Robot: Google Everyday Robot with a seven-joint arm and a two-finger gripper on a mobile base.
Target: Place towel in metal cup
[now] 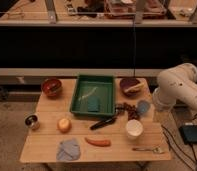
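Observation:
The towel (68, 149) is a crumpled blue-grey cloth lying at the front left of the wooden table (42, 145). The metal cup (32, 122) stands upright near the table's left edge, a short way up and left of the towel. My white arm (178, 89) hangs at the table's right side, far from both. My gripper shows; it hangs partly open below the arm's links.
A green tray (93, 94) sits at the middle back, with a red bowl (52, 87) to its left and a purple bowl (130, 86) to its right. An orange (64, 124), a carrot (97, 142), a black tool (103, 122), a white cup (134, 128) and a fork (148, 149) lie on the table.

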